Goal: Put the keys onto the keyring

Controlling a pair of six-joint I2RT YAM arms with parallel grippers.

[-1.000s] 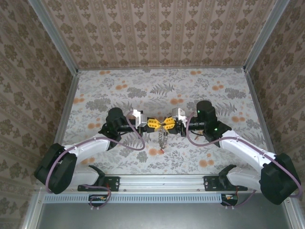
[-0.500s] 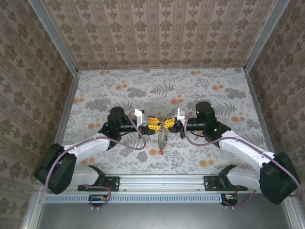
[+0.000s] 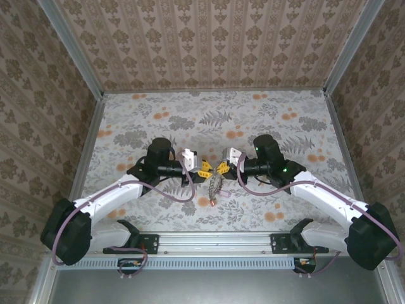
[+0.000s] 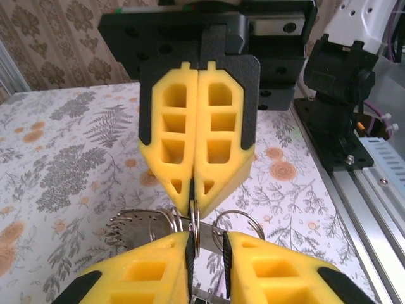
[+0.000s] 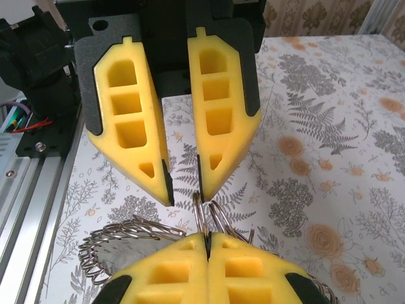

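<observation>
Soft, even light fills every view with only faint shadows — the keyring (image 4: 195, 225) catches small glints, and both wrist views go slightly soft along their lower edges.

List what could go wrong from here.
1. The left tool stands open, so only the shut right tool pinches the thin silvery metal keyring by its edge; the dangling loop of metal chain links may slip free.
2. The two tools sit tip to tip, nearly touching; any closing move could make them collide.
</observation>
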